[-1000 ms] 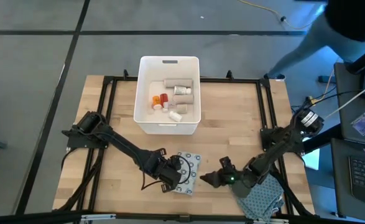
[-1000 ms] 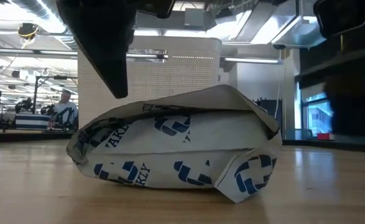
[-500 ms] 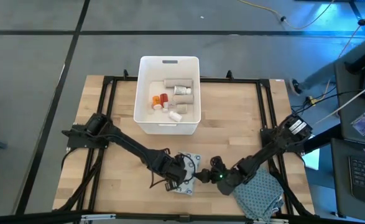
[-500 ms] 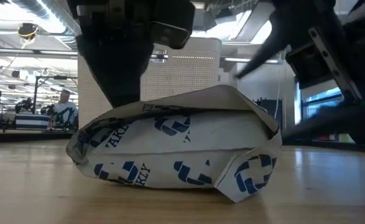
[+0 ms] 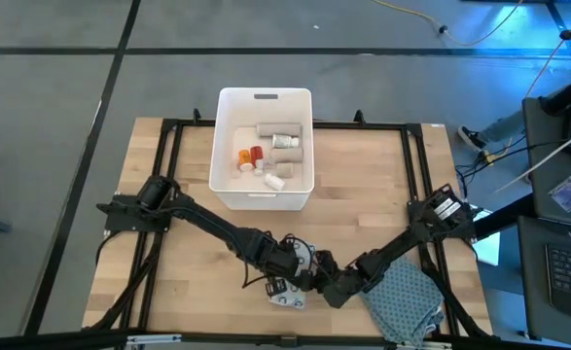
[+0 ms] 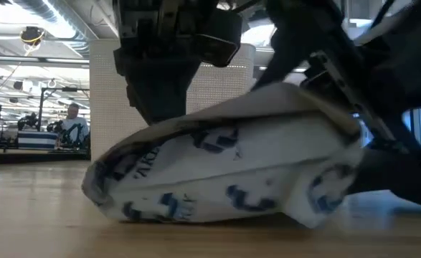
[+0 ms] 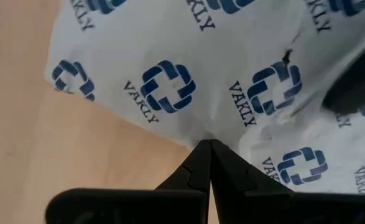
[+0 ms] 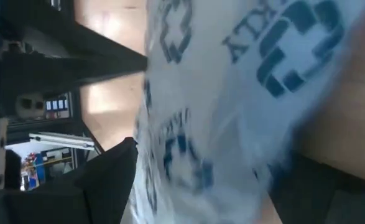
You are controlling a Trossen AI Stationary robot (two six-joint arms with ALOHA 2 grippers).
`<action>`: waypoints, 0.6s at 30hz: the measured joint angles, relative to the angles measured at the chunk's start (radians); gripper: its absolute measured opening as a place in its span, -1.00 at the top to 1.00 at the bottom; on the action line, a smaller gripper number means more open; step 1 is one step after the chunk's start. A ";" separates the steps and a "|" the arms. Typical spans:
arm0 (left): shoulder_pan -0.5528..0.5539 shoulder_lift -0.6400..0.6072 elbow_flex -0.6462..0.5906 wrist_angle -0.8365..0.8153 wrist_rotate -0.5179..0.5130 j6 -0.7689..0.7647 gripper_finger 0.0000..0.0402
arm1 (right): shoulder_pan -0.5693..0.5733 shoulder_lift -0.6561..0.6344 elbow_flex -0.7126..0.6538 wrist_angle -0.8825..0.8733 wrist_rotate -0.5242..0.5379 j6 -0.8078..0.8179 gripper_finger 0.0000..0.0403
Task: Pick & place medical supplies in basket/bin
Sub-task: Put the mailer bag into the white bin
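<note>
A white soft pack (image 5: 297, 275) printed with blue crosses lies on the wooden surface (image 5: 363, 185), on the near side of the white tub (image 5: 263, 199) and well apart from it. The tub already holds several small bottles and tubes (image 5: 266, 156). Both dark arms meet at the pack. The left hand (image 5: 287, 264) comes from the pack's left with its fingers pressed together, their tips touching the pack's edge; whether they pinch any of the wrapper cannot be told. The right hand (image 5: 324, 283) comes from the pack's right with its fingers spread apart, the pack lying between them; in the low view that side of the pack looks lifted off the surface. The pack's long axis seems to run roughly front to back, between the two hands. Both hands touch it, so neither is clearly nearer. A patterned grey-teal cloth (image 5: 407, 303) lies just right of the right hand
</note>
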 joint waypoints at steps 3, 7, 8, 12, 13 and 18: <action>0.003 0.005 0.000 0.020 0.014 0.006 0.99 | -0.016 0.022 0.033 0.002 0.002 -0.036 -0.59; 0.008 0.007 -0.001 0.011 0.016 0.007 0.99 | -0.027 0.024 0.041 -0.006 0.005 -0.085 -0.58; 0.008 0.009 -0.003 0.004 0.012 0.010 0.99 | -0.027 0.024 0.041 -0.006 0.006 -0.092 -0.57; 0.009 0.012 -0.006 -0.029 -0.029 0.016 0.99 | -0.026 0.024 0.040 -0.008 0.006 -0.106 -0.45; 0.009 0.005 -0.006 -0.038 -0.041 0.015 0.99 | -0.026 0.024 0.040 -0.009 0.007 -0.111 -0.39; 0.011 -0.009 -0.005 -0.077 -0.051 0.015 0.96 | -0.025 0.025 0.039 -0.007 0.014 -0.159 -0.01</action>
